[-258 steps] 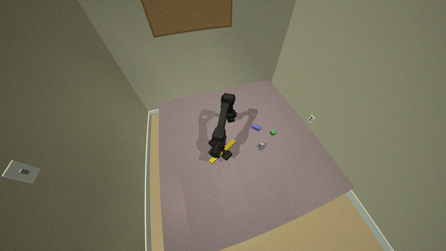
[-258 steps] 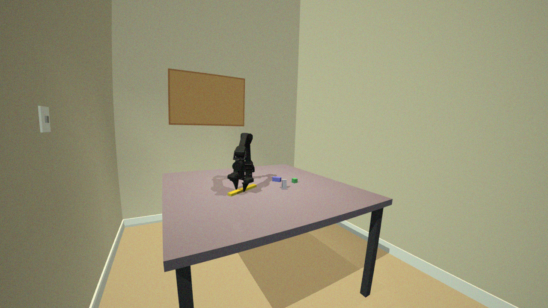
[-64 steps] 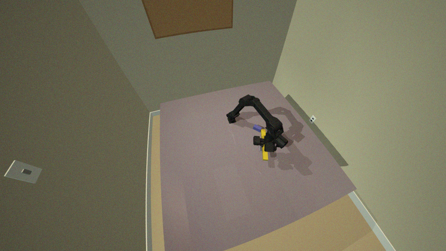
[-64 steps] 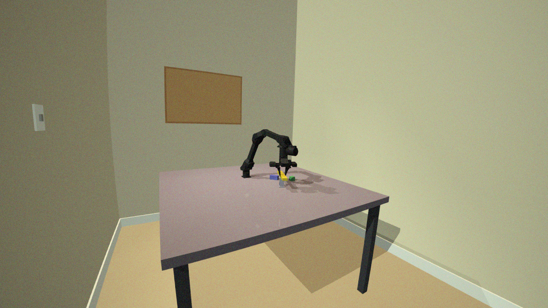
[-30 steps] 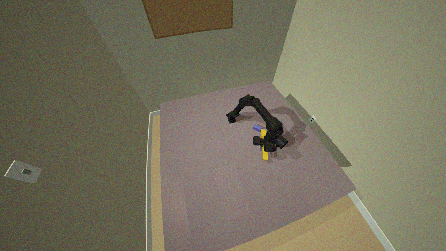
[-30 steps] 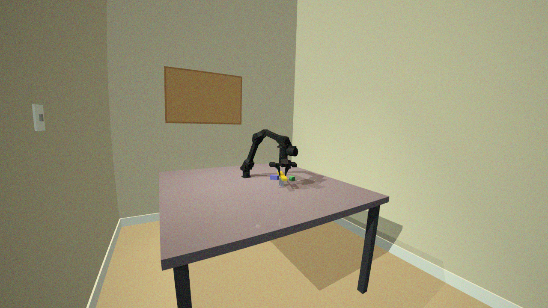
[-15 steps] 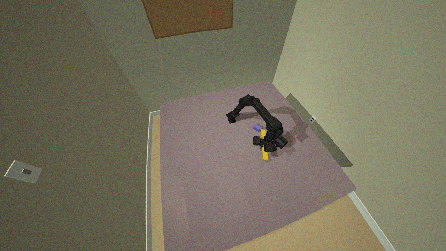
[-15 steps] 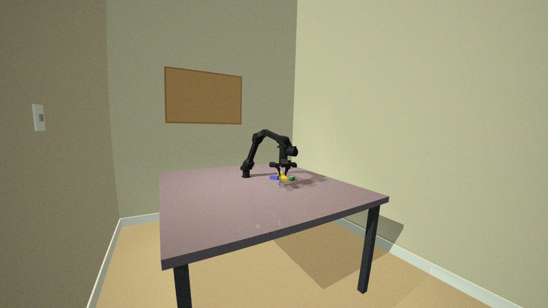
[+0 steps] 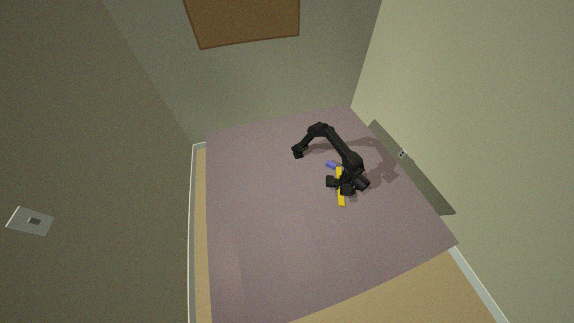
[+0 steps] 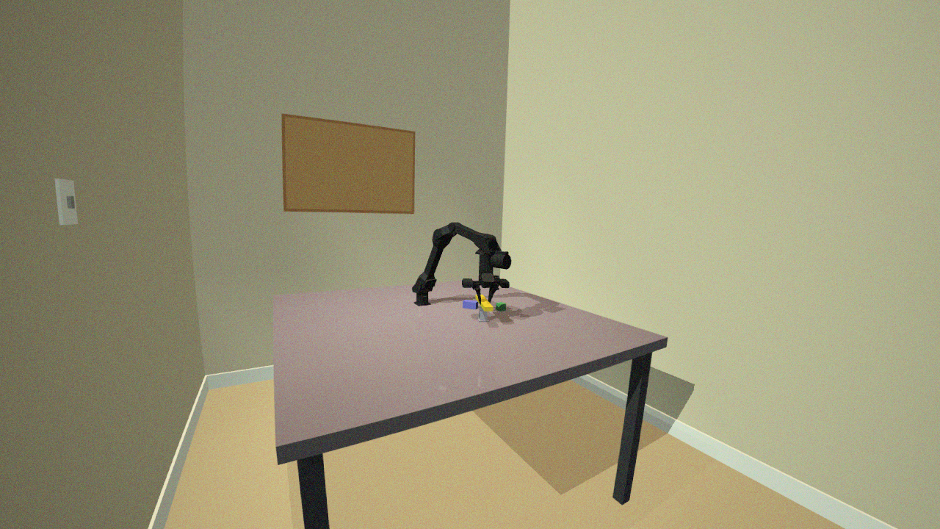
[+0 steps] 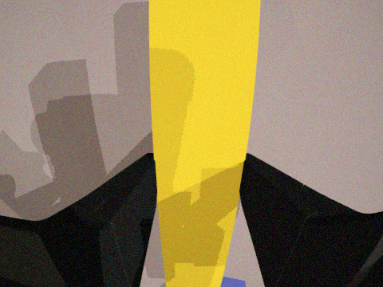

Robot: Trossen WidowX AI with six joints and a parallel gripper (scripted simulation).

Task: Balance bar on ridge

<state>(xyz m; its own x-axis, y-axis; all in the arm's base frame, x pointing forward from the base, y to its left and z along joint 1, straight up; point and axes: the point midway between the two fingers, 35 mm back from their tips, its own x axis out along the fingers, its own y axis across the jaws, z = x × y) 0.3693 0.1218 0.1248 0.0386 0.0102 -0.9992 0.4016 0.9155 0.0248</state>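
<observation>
The long yellow bar is held between the fingers of my gripper, which is shut on it. In the wrist view both black fingers press its sides, and it runs from top to bottom. The grey ridge stands on the table under the bar, mostly hidden by it and by the arm. The bar looks raised off the table and roughly level. Whether its underside touches the ridge cannot be told.
A blue-violet block lies close to the bar's end nearer the arm's base. A small green block lies to the right of the bar. The table stands near the right wall.
</observation>
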